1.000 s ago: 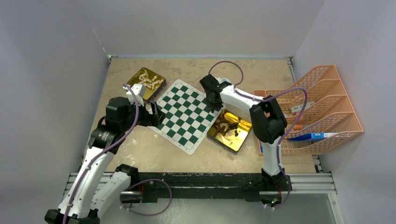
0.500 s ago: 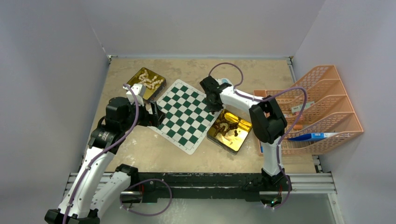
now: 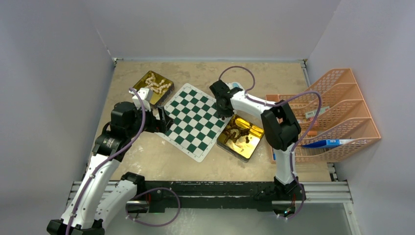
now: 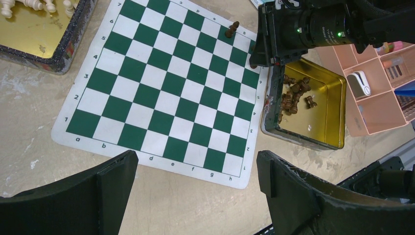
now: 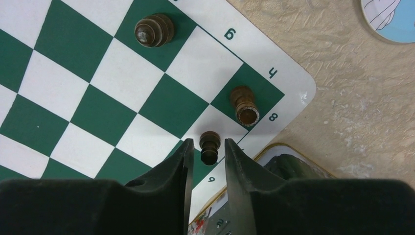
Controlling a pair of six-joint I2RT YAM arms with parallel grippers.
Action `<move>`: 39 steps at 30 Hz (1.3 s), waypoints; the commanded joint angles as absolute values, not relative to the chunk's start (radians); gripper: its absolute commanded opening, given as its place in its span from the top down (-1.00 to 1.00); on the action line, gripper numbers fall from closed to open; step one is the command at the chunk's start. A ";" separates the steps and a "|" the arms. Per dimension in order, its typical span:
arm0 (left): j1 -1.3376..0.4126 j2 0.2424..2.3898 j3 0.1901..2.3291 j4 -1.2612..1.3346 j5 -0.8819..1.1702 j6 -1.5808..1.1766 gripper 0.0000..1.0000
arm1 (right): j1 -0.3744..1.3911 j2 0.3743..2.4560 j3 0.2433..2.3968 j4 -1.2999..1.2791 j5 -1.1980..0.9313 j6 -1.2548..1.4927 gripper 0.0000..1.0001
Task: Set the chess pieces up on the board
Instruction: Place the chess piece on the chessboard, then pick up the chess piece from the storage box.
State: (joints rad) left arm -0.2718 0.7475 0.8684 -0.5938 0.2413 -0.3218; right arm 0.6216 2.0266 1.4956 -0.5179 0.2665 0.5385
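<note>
From above, you see the board [image 3: 190, 122] lying askew in the middle of the table [image 3: 147, 156]. White pieces [image 3: 155, 84] fill one gold tin [image 3: 164, 94] just beside its far-left edge. Brown pieces [image 3: 236, 133] lie in a second tin [image 3: 252, 147] just beside its right edge. An orange rack [image 3: 342, 112] stands close against your right arm. The right gripper [image 3: 224, 111] hangs over the board's right corner, and the left gripper [image 3: 164, 121] sits at the board's left edge.

From the left wrist, your left fingers [image 4: 115, 186] stand wide apart with nothing between them, above the board's near border. One lone brown piece [image 4: 232, 30] stands in the far row. The right gripper's body hides the corner beside it.

From the right wrist, your right fingers [image 5: 186, 156] are only a little apart. A small dark piece [image 5: 209, 147] stands upright between them with a sliver of board showing on each side, so they are not clamped on it. A tower-shaped piece [image 5: 243, 104] stands on the green corner square just beside. A round-topped piece [image 5: 154, 29] stands farther in. A blue-and-white disc [image 5: 391, 19] lies on the table beyond.
</note>
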 commanded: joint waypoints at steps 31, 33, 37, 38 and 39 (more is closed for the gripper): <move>-0.279 0.744 0.867 -0.566 0.242 -0.330 -0.84 | 0.620 1.630 1.288 -0.627 0.312 0.611 0.33; -0.279 0.743 0.867 -0.565 0.245 -0.330 -0.84 | 0.620 1.614 1.244 -0.628 0.317 0.620 0.33; -0.279 0.742 0.867 -0.565 0.246 -0.330 -0.84 | 0.616 1.597 1.178 -0.629 0.349 0.642 0.36; -0.279 0.742 0.867 -0.565 0.245 -0.331 -0.84 | 0.615 1.597 1.170 -0.632 0.354 0.649 0.37; -0.279 0.742 0.867 -0.566 0.246 -0.330 -0.84 | 0.613 1.594 1.164 -0.637 0.357 0.654 0.38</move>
State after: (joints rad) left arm -0.2718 0.7486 0.8684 -0.5934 0.2417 -0.3218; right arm 0.6209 1.6257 1.1889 -0.6052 0.3023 0.6117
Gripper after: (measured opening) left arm 0.920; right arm 0.323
